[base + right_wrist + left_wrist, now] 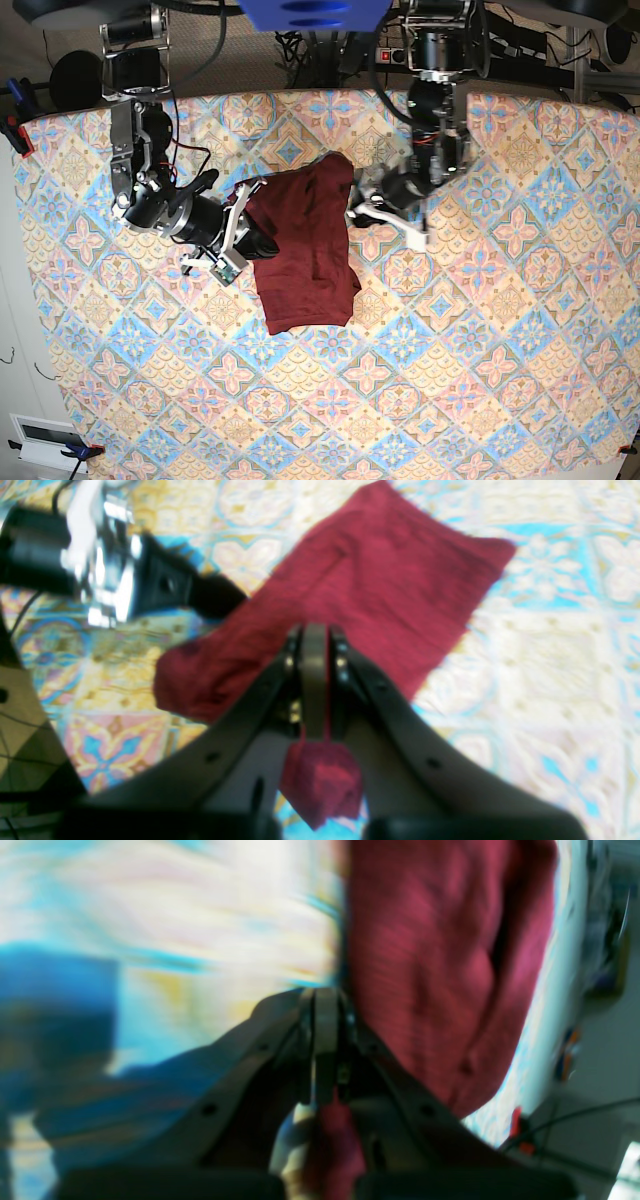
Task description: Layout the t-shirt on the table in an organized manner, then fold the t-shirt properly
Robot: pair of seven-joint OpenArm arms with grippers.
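The dark red t-shirt lies bunched into a narrow strip in the middle of the patterned table. My left gripper is at the shirt's right edge, and my right gripper is at its left edge. In the blurred left wrist view, my left gripper is shut with a tuft of t-shirt behind its jaws. In the right wrist view, my right gripper is shut and empty above the t-shirt. There the left arm reaches in from the upper left over the table.
Cables and a power strip sit behind the table's far edge. A red clamp grips the table edge, with floor beyond it. A white box lies off the near left corner.
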